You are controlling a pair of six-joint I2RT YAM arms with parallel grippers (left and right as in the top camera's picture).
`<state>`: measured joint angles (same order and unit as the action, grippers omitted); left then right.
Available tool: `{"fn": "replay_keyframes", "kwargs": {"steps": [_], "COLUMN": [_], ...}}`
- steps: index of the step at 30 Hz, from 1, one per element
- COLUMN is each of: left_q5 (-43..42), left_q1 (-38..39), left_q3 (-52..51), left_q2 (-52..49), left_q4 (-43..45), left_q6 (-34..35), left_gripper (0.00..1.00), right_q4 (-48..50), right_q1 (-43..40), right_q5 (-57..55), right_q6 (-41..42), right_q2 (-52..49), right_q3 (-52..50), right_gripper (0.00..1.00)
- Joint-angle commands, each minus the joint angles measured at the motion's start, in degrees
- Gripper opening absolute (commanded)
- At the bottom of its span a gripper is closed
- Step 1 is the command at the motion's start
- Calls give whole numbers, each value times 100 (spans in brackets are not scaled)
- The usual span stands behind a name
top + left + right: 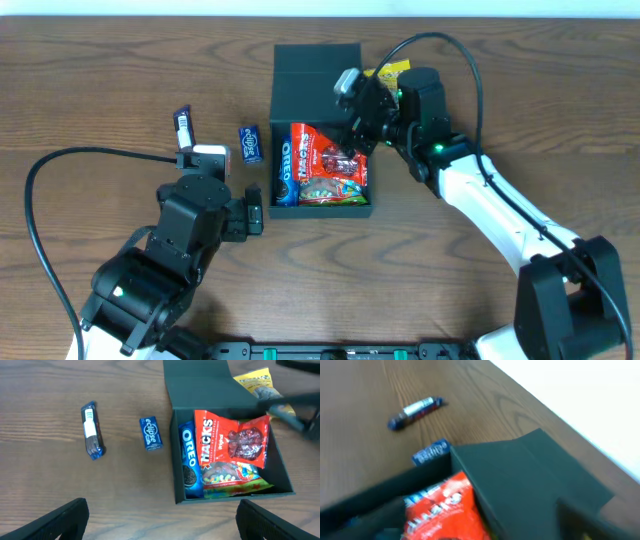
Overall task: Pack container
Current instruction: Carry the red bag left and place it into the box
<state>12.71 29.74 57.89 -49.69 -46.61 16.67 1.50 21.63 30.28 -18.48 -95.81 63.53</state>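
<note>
On the wood table [100, 80], the box [320, 210] (probably light, stiff card) seems best taken by its lid [315, 68] edge; left gripper [255, 208] gapes empty, right gripper [352, 140] I cannot tell.

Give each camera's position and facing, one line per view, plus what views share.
Overhead: above the table, looking straight down; both arms show, the right gripper over the container.
Left wrist: on the left arm, looking down at the open container; its spread fingers fill the bottom corners.
Right wrist: blurred, close over the container's lid, facing across the table; fingers unclear.
Shared: all show the container, the Eclipse box and the red packet.
</note>
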Motion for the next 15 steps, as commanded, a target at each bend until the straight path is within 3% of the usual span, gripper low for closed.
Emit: {"fn": "replay_keyframes", "kwargs": {"steps": [1,2,15], "left_q5": [127,125,122], "left_q1": [-13,-13,-13], "left_q3": [85,85,85], "left_q2": [37,37,37], "left_q4": [-4,-4,0], "left_q6": [-42,-42,-39], "left_gripper": [95,95,95], "right_q4": [-120,-328,-859], "right_q1": [-66,-50,192], "right_q5": [214,164,-876], "right_q6": [841,839,813], "right_q2": [140,140,-341], "right_q3": [22,22,22], "right_gripper": [20,2,1]}}
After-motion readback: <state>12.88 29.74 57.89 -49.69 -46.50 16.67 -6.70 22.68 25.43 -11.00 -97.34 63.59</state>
